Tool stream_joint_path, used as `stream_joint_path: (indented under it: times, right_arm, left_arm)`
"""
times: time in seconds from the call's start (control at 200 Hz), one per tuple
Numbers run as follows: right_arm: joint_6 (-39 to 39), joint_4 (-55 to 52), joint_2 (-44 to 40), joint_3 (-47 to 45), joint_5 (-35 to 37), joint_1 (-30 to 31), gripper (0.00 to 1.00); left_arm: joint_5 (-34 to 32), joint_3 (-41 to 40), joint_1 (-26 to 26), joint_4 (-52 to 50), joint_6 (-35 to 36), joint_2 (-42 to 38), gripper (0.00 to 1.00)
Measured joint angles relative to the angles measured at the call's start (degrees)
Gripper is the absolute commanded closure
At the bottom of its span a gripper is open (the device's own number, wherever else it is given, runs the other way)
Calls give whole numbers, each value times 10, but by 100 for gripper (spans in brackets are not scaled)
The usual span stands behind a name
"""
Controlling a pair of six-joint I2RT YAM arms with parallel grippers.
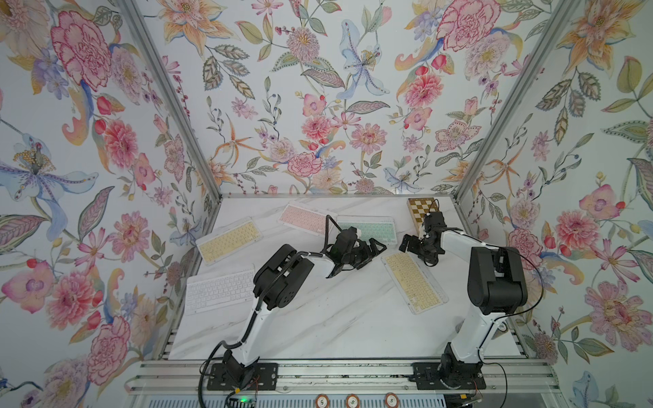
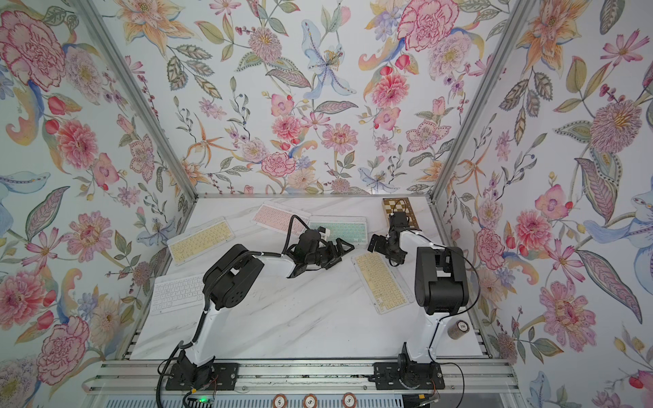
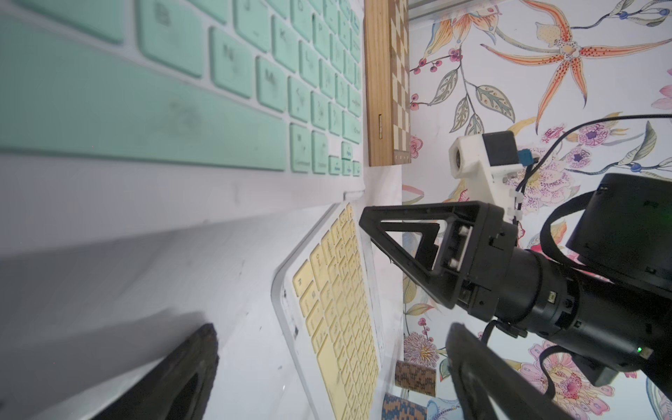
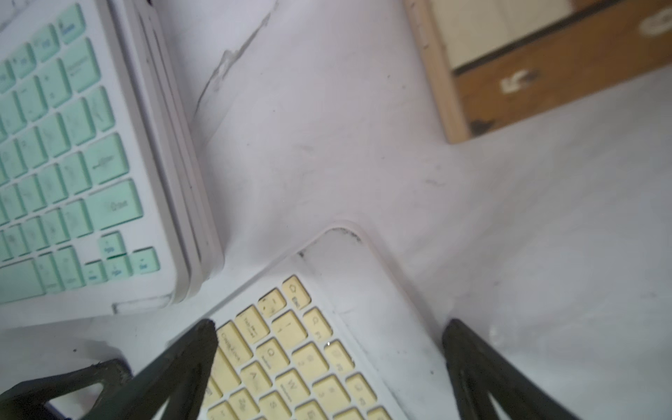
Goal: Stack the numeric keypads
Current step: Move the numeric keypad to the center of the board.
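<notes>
Your right claw [image 1: 417, 251] is spread wide with nothing in it, tipped down over the end of the yellow keypad [image 1: 412, 281]. In its wrist view one fingertip [image 4: 198, 349] hangs over the keypad's keyed edge. The other stands off the opposite side above the bare table [image 1: 335, 318], so that end lies between them. You cannot tell whether either tip touches. The rest of that keypad runs back from the claw toward the arm's base, flat on the table. Your left claw [image 1: 375, 254] is also spread and carries nothing. It points at the right claw, tips near but apart, with the yellow keypad's corner below the gap. Just beside the left claw, on its far-wall side, the mint keypad [image 1: 369, 228] tops a pile of white-framed keypads. The right wrist view shows their layered edges [image 4: 189, 189], though you cannot count them surely. The pink keypad [image 1: 304, 219] lies flat beyond the left claw's wrist, just beside the mint pile. Whether the two touch is hidden by the cable. Well off behind the left claw, out past its elbow, the second yellow keypad [image 1: 229, 243] and the white keypad [image 1: 219, 293] lie flat and apart. The chessboard [image 1: 420, 210] sits behind the right claw, partly hidden by its wrist.
</notes>
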Motion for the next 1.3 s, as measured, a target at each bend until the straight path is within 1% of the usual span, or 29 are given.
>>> stream_joint_path:
  times: [0.165,0.245,0.305,0.345,0.41,0.515,0.596,0.706,0.856,1.041,1.176,1.301]
  right_arm:
    - [14,4,-18,-21,-5,66,1]
    - [15,1,-28,-28,-15,100,1]
    - [15,-1,-47,-38,-21,113,1]
    - [15,-7,-67,-46,-22,109,1]
    - [20,-20,-107,-59,-17,81,1]
    - [32,-43,-162,-77,-4,-9,1]
    - [38,-56,-178,-95,7,-72,1]
    - [43,-88,-178,-124,15,-113,1]
    - [48,-125,-177,-151,20,-119,1]
    - [54,-141,-179,-180,31,-114,1]
    - [61,-146,-178,-183,34,-88,1]
    - [77,-145,-177,-183,32,-48,1]
  left_arm:
    - [10,-70,20,-5,20,-51,1]
    - [12,-81,26,-19,35,-64,1]
    - [12,-81,26,-31,50,-68,1]
    - [14,-81,26,-39,61,-70,1]
    - [16,-72,26,-59,81,-71,1]
    - [20,-46,22,-110,114,-71,1]
    - [23,-25,14,-146,141,-71,1]
    - [23,4,0,-191,175,-71,1]
    - [22,42,-20,-254,228,-62,1]
    - [20,45,-28,-295,271,-58,1]
    - [21,45,-28,-299,287,-58,1]
    - [23,45,-28,-299,292,-58,1]
